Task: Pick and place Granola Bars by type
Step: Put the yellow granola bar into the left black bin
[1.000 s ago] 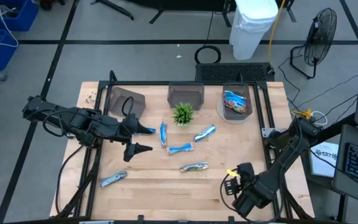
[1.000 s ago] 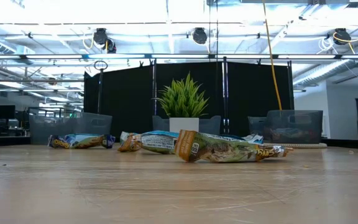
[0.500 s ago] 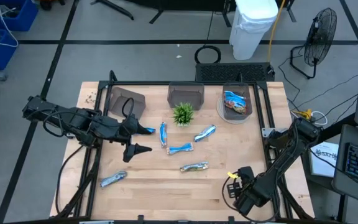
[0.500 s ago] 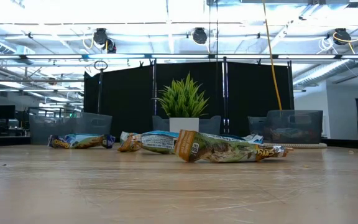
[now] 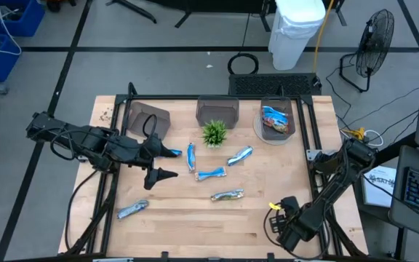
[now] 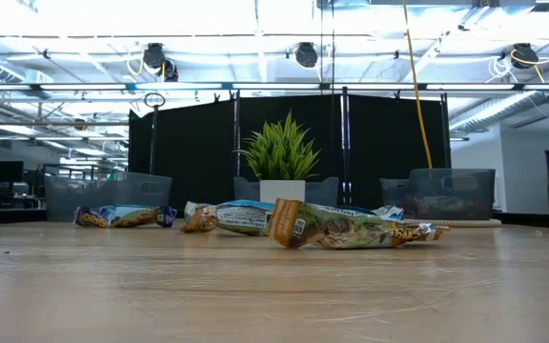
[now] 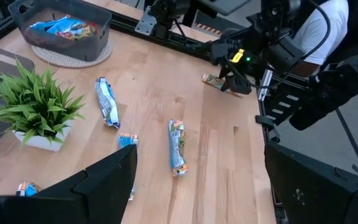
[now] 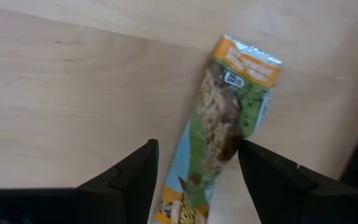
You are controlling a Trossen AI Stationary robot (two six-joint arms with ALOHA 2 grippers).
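A slim green-and-orange wrapped granola bar [image 8: 219, 134] lies flat on the pale wooden table [image 5: 195, 218] near its front right corner, between the two dark fingers [image 8: 129, 180] of the right gripper [image 5: 281, 218], whose jaws stand apart on either side of the wrapper without pressing it. Farther in, blue-and-white wrapped bars [image 5: 211, 174] and a tan-green bar [image 5: 227, 195] lie scattered around a small green spiky plant [image 5: 214, 132]. A clear bin [image 5: 276, 119] at the back right holds more bars. The left gripper [image 5: 162, 164] hangs wide open over the table's left middle.
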